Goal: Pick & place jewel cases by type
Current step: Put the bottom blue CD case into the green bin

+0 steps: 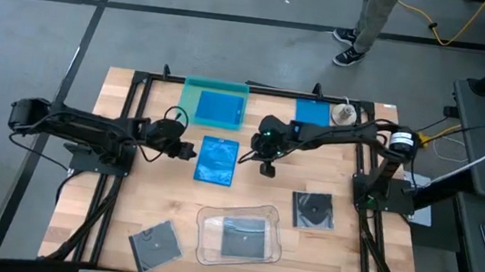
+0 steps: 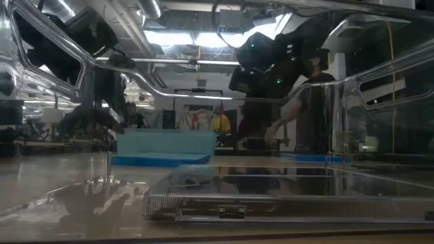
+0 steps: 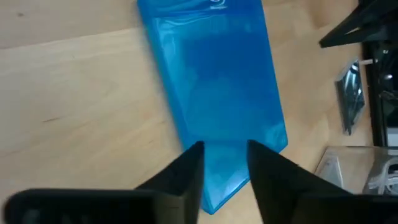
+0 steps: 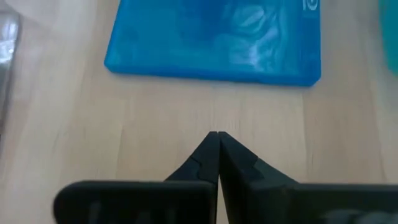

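Case (image 3: 211,99), blue, lies flat below left pincer (image 3: 225,163) fingers.

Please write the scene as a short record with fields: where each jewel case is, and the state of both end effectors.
blue case, centre: flat on the table, between the two end effectors
blue case, in tray: inside the teal tray
blue case, far edge: on the table
dark cases: one near left, one right, one inside the clear tray
left end effector: open, over the centre case's edge
right end effector: shut, empty, beside that case

The left claw (image 3: 224,163) hides the blue jewel case's (image 3: 214,93) near edge; its far edge is cropped.
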Controlling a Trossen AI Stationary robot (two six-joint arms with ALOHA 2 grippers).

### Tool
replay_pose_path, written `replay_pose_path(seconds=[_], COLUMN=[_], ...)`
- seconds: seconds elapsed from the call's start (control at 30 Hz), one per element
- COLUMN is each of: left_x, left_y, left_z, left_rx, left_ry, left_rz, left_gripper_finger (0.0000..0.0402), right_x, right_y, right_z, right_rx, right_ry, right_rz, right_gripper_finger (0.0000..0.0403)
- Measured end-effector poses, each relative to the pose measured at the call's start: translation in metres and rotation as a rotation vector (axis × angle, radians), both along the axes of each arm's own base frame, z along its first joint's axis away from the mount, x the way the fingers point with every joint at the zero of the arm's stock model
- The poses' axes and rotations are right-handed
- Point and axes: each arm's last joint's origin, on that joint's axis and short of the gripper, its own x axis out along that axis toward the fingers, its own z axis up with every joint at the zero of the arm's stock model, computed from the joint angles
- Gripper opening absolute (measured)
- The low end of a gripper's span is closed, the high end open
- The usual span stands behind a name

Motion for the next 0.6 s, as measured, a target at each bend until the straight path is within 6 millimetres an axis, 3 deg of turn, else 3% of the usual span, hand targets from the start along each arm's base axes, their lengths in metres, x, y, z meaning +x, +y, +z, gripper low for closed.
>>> replay_pose_path(seconds=[0.3, 0.6], left_x=[0.002, 0.013], left_y=[0.002, 0.004], left_z=[-0.008, -0.024], left_rx=[0.017, -0.013], left_ry=[0.04, 0.076], left_rz=[0.037, 0.059], left_gripper_finger=[0.0192, 0.021], right_x=[0.007, 0.01], right_y=[0.0, 0.0], right_z=[-0.023, -0.039], right_rx=[0.017, 0.037], right_ry=[0.06, 0.088], right_rz=[0.0, 0.011], right_gripper_finger=[0.0006, 0.0006])
